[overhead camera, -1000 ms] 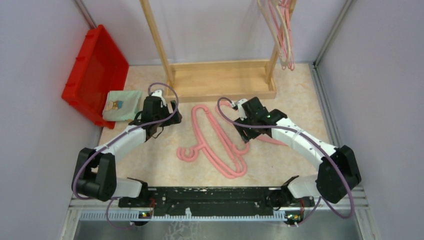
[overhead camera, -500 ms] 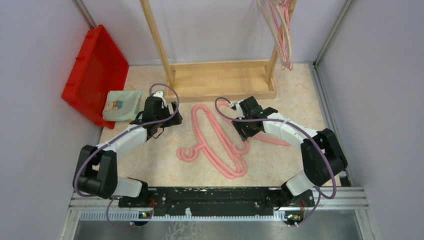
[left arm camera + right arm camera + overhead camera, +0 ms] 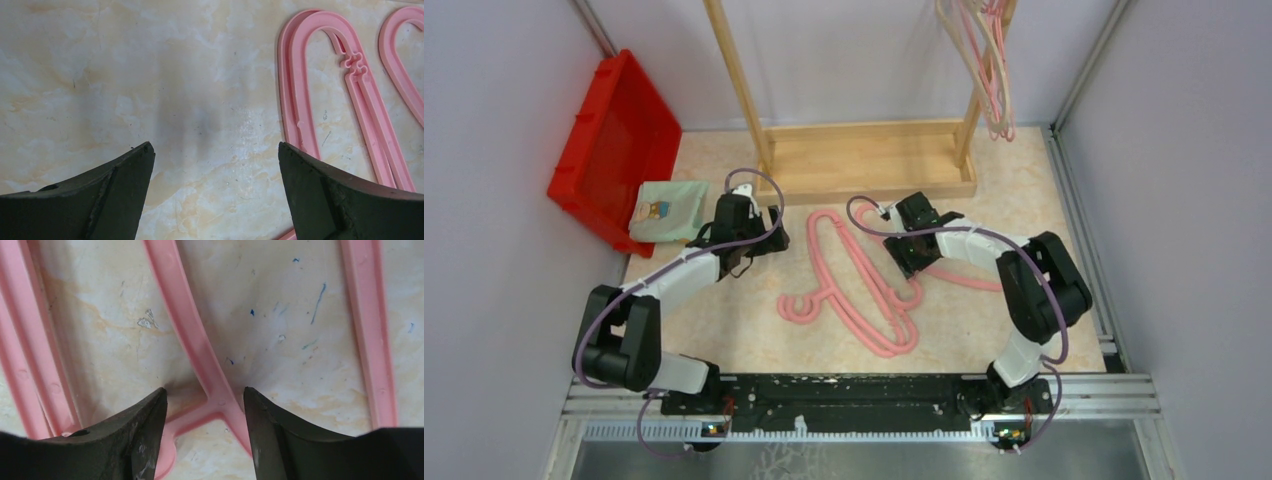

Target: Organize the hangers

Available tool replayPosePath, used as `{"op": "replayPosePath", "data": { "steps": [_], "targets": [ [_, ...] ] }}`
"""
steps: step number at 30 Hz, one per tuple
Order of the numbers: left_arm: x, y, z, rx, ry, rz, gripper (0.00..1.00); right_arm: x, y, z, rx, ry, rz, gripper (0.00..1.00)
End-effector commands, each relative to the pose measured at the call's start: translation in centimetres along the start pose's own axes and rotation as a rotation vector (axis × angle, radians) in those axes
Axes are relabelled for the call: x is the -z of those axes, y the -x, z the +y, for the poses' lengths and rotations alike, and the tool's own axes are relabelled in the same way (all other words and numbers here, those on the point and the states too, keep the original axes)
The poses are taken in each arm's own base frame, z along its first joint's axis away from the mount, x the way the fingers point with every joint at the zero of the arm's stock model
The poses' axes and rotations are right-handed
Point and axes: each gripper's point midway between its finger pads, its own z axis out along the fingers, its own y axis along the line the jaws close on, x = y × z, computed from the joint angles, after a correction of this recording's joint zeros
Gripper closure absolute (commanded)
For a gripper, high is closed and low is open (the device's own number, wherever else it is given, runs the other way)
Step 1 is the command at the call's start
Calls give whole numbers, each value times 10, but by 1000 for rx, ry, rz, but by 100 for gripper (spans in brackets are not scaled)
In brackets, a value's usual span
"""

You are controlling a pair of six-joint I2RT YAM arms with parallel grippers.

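Several thick pink hangers (image 3: 854,285) lie overlapped on the marble floor between my arms. More hangers, pink and beige (image 3: 986,60), hang from the wooden rack at the top right. My right gripper (image 3: 911,252) is low over the pile, open, with its jaws on either side of one pink hanger's bar (image 3: 200,360) at a junction; the gripper (image 3: 205,396) is not closed on it. My left gripper (image 3: 762,238) is open and empty (image 3: 215,150) over bare floor, just left of a hanger's looped end (image 3: 300,110).
A red bin (image 3: 614,140) leans at the far left with a folded pale-green cloth (image 3: 669,210) beside it. The wooden rack's base (image 3: 864,165) stands behind the pile. Grey walls close in on both sides.
My right arm has folded its elbow inward and its gripper has shifted slightly left and down onto the hanger pile. The left arm has barely moved.
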Motion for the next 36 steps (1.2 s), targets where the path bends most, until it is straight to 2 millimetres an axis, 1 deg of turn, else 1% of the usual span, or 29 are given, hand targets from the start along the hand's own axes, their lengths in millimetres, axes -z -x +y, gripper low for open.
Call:
{"op": "replayPosePath", "data": {
  "steps": [1, 4, 6, 9, 11, 14, 17, 20, 21, 23, 27, 30, 33, 36],
  "targets": [
    [2, 6, 0, -11, -4, -17, 1, -8, 35, -7, 3, -12, -83, 43],
    [2, 5, 1, -11, 0, -17, 2, -11, 35, -6, -4, -9, -76, 48],
    [2, 4, 1, -10, 0, -15, 1, -12, 34, -5, -5, -3, -73, 59],
    [0, 4, 0, -9, -3, -12, 1, -6, 38, -3, -5, 10, -82, 83],
    [-1, 5, 0, -7, -3, -11, 2, 1, 47, -1, -13, 22, -108, 92],
    [-2, 8, -1, -6, -4, -16, 2, 19, 65, 4, -38, 55, -165, 96],
    [-1, 8, -1, -7, -3, -18, 2, 48, 92, 12, -62, 103, -252, 97],
    [0, 8, -1, -5, 0, -18, 2, 69, 118, 24, -63, 145, -314, 97],
    [1, 8, 0, -5, 2, -19, 2, 73, 125, 30, -54, 161, -329, 97],
    [2, 7, 0, -3, 2, -20, 2, 75, 137, 46, -19, 188, -337, 96],
    [4, 7, 1, 3, 3, -24, 2, 43, 144, 78, 21, 239, -268, 95],
    [7, 7, 1, 4, 3, -30, 2, 19, 144, 97, 11, 287, -231, 94],
    [8, 7, 4, -4, 12, -31, 2, 3, 141, 109, -3, 330, -200, 94],
    [10, 5, 6, -9, 20, -32, 1, -6, 136, 110, -11, 333, -178, 92]
  ]
}}
